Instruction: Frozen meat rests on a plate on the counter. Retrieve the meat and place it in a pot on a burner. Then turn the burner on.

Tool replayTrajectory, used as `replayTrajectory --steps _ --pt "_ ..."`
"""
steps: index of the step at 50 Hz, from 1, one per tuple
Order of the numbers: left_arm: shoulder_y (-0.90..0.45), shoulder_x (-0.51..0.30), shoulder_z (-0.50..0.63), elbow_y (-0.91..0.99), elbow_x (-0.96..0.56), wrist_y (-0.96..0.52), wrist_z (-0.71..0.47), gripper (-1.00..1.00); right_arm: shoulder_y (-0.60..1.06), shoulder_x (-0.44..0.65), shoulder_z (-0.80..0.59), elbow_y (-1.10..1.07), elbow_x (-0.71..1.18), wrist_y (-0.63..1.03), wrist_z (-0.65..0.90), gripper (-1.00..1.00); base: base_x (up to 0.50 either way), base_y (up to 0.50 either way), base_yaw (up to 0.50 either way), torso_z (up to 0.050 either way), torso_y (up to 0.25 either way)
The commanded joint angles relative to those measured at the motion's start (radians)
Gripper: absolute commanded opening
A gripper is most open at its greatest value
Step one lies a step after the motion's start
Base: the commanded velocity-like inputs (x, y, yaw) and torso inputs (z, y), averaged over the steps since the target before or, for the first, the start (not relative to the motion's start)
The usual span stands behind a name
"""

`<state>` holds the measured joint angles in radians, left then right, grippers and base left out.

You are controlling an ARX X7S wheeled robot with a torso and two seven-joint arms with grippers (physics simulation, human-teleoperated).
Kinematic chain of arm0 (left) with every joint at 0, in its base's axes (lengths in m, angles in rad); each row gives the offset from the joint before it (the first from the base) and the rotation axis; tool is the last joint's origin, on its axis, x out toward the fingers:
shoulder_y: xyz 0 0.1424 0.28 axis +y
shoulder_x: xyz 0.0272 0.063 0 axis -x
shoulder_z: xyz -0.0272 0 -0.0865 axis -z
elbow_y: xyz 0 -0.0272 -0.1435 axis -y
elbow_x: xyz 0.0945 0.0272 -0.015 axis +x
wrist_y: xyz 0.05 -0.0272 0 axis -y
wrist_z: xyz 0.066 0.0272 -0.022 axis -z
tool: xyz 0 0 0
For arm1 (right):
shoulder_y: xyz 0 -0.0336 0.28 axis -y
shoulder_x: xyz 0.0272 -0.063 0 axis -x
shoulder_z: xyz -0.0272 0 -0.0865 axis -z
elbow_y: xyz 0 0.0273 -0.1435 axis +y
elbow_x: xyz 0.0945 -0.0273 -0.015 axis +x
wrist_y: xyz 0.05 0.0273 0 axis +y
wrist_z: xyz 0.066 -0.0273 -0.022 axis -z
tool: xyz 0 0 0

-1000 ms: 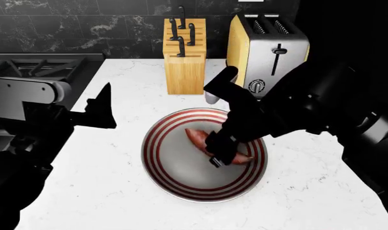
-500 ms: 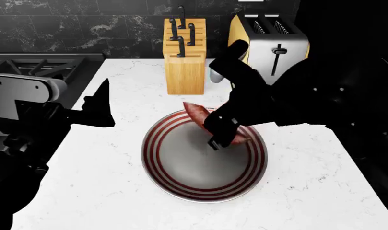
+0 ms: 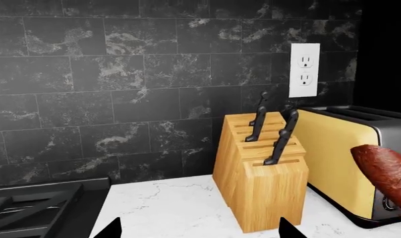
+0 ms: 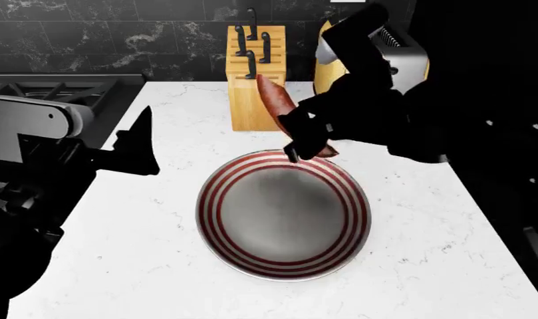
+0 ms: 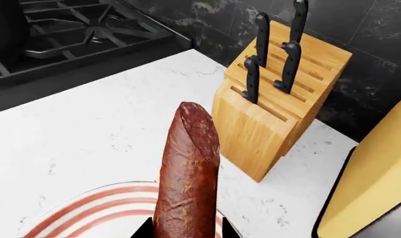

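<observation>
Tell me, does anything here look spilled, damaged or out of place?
Nothing stands out. The frozen meat is off the plate only because the right gripper holds it above the counter. The knife block and toaster stand upright.

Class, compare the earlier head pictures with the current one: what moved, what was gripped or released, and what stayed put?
The right gripper, jaws already shut on the frozen meat, lifted it off the plate and carried it up toward the knife block. The plate is now bare. The left gripper, knife block, toaster and plate hardly moved.
</observation>
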<state>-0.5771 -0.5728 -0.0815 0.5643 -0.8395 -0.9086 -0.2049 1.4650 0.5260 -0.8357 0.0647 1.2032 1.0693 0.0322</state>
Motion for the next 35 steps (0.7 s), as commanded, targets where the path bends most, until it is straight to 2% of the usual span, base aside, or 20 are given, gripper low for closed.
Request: replayTrajectory --steps 1,6,20,35 --pt "-0.003 -0.015 -0.025 0.046 -0.044 -0.042 -0.034 1.0 -0.029 0.018 0.058 -0.04 0.017 -0.047 0.056 -1.0 0.0 0.0 0.0 0.0 0.0" --pt "0.001 -0.017 -0.031 0.049 -0.049 -0.041 -0.035 1.0 -0.025 0.024 0.057 -0.051 0.026 -0.035 0.062 -1.0 -0.11 0.02 0.0 0.0 0.0" --pt "0.004 -0.021 -0.032 0.051 -0.051 -0.034 -0.036 1.0 -0.019 0.033 0.058 -0.066 0.042 -0.019 0.069 -1.0 -0.47 0.14 0.0 0.0 0.0" --pt "-0.024 -0.027 -0.048 0.033 -0.081 -0.058 -0.056 1.0 0.001 0.026 0.088 -0.056 0.0 -0.089 0.085 -1.0 -0.01 0.0 0.0 0.0 0.0"
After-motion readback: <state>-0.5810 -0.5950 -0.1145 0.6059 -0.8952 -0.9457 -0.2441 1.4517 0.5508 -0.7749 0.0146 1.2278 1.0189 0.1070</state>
